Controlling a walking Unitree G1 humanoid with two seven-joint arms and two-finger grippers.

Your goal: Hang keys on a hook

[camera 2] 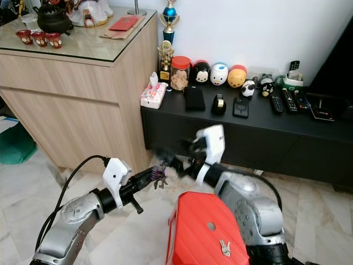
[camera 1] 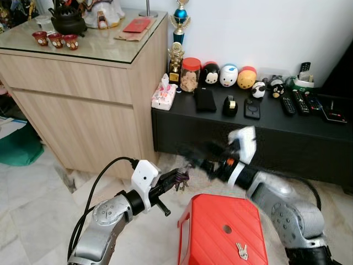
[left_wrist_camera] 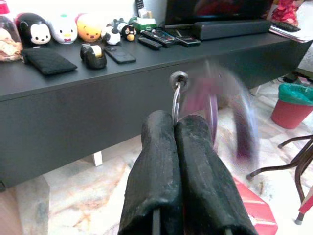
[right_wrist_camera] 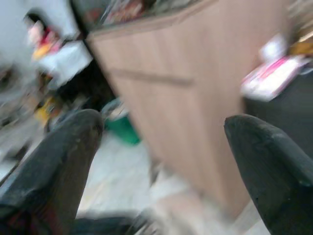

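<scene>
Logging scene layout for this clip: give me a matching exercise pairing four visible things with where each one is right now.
Things:
1. key ring
2. loose keys
3. tape dispenser
4. teapot

Places:
A. on the red stool
B. on the wooden cabinet
C. pinched in the left end effector
D. on the black console

Pairs: 1-C, 2-A, 3-D, 4-B

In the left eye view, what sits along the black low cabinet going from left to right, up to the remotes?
Pink tissue box → snack jar with red lid → black wallet → tape dispenser → phone → remotes.
</scene>
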